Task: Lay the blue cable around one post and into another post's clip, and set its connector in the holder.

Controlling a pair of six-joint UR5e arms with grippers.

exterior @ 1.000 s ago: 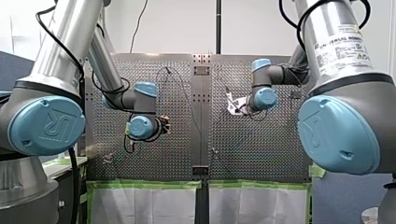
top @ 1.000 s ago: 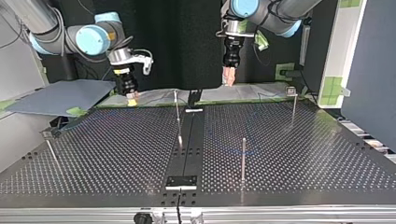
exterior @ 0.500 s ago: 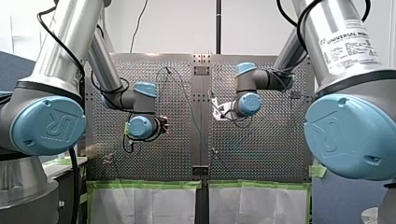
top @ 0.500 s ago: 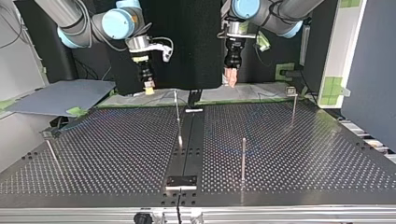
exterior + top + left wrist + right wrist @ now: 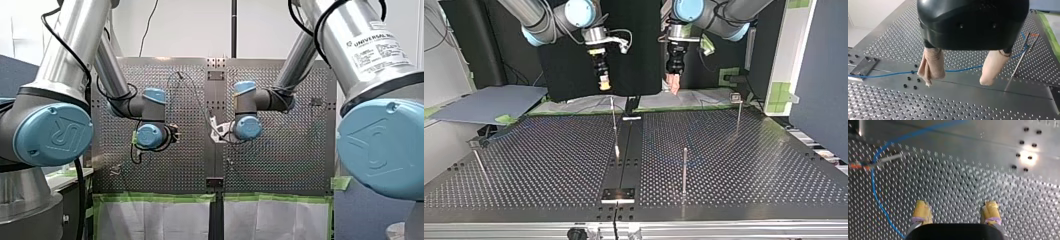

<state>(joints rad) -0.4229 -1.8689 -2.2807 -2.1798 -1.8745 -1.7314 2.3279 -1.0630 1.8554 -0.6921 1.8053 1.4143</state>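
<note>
My left gripper [image 5: 956, 82] hangs over the blue cable [image 5: 963, 69], beige pads spread; the cable lies on the perforated table [image 5: 948, 107]. Descend straight and centre the cable before closing. My right gripper [image 5: 956, 205], pads also apart, seems empty.

Blue cable [image 5: 960, 69] — lies flat, nr 1 post [image 5: 1019, 60].

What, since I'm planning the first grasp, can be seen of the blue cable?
The blue cable is thin and slack, lying on the perforated table. It runs along the centre strip beneath my left gripper's open fingers, untouched, toward a thin post. In the right wrist view it curves ahead of my right gripper, also open and clear of it.
</note>
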